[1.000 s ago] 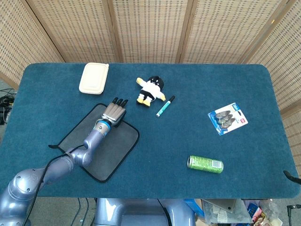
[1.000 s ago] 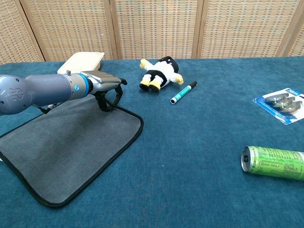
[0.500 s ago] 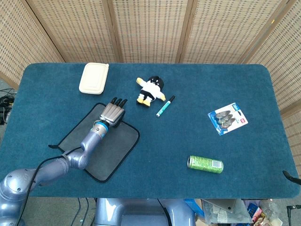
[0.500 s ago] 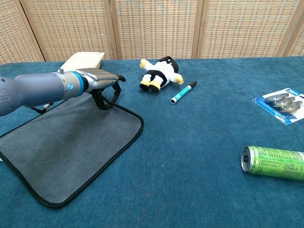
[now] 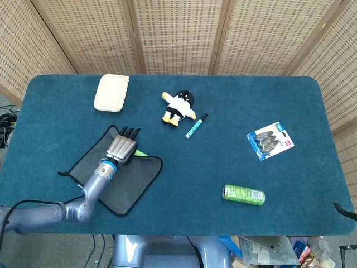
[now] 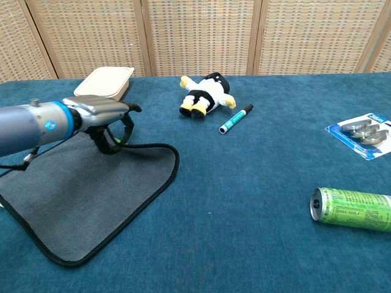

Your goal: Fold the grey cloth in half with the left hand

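One blue worktop (image 5: 234,111) carries the grey cloth (image 6: 79,201) at its left front, lying flat but for its far corner. Reaching forward, palm down, the left hand (image 5: 120,148) pinches that corner, lifted and drawn inward. Right hand almost out of sight.

Bare table (image 5: 184,167) right of grey cloth (image 5: 128,184)

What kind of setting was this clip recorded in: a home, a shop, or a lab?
Most likely a lab or staged data-collection setup. A table covered in blue carpet, closed off behind by woven folding screens, carries unrelated props: a plush toy, a green can, a marker.
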You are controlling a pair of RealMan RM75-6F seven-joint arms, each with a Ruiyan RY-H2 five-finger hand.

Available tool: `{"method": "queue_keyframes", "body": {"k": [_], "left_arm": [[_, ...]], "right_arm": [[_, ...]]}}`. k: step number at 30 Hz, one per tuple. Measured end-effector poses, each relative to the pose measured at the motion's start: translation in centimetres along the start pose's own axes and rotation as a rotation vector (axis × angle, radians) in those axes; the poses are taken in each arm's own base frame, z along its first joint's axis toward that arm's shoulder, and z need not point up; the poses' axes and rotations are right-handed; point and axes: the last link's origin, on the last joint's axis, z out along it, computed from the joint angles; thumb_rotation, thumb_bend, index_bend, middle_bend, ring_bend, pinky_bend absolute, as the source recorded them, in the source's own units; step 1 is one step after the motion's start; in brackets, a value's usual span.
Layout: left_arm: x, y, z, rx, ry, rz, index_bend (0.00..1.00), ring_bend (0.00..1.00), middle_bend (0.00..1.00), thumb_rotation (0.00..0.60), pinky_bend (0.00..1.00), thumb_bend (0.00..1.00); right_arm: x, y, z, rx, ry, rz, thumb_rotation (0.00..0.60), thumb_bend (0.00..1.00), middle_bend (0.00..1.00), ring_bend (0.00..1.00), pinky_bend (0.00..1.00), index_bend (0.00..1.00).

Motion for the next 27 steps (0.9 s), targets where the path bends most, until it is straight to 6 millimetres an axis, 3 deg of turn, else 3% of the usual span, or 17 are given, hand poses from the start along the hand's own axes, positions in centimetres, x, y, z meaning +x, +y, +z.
{"method": "queue_keyframes", "body": {"k": [8, 27], "left_arm": [[-1.1, -1.3, -3.9, 0.046, -0.013, 0.023, 0.62, 0.0, 0.0, 0.6, 0.0, 0.56], [-4.6, -3.2, -10.2, 0.04, -0.053, 0.077, 0.62, 0.0, 0.0, 0.6, 0.0, 0.56]], "right_arm": [[0.3, -0.1, -0.3, 0.013, 0.007, 0.016, 0.6, 0.0, 0.0, 0.0, 0.0, 0.0], [1.2, 0.0, -0.9, 0.034, 0.023, 0.04, 0.6, 0.0, 0.0, 0.0, 0.0, 0.0]]}}
